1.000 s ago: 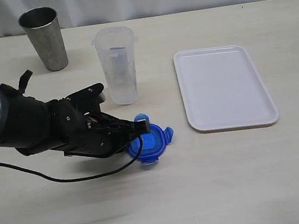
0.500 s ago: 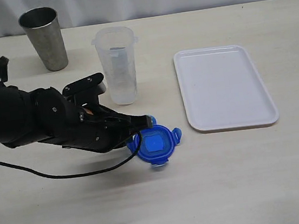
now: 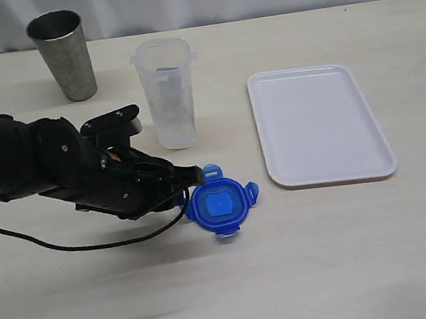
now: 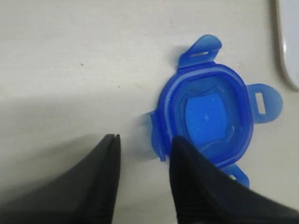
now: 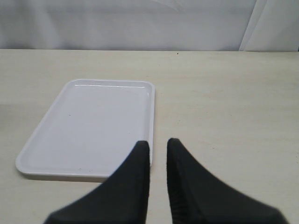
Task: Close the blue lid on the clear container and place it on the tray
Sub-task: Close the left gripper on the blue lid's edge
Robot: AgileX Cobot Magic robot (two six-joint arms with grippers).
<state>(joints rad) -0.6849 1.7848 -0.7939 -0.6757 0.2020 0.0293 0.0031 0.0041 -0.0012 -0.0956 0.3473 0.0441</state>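
The blue lid [image 3: 217, 206] lies flat on the table, hollow side up, in front of the clear container [image 3: 168, 95], which stands upright and uncovered. My left gripper [image 3: 191, 185] is low at the lid's left edge, open. In the left wrist view the left gripper [image 4: 145, 140] has bare table between its fingers, and one finger [image 4: 187, 163] partly covers the rim of the blue lid [image 4: 205, 121]. The white tray [image 3: 317, 123] lies to the right with nothing on it. My right gripper [image 5: 158, 143] hovers well away from the tray [image 5: 93, 121], slightly open and holding nothing.
A steel cup [image 3: 64, 53] stands at the back left, behind the left arm. A black cable [image 3: 91, 247] trails from that arm across the table in front. The table's far edge meets a pale backdrop.
A second ago the left gripper was nearly closed at the lid's left edge. The lid lies flat on the table, and the jaws have opened and drawn back a little to the left.
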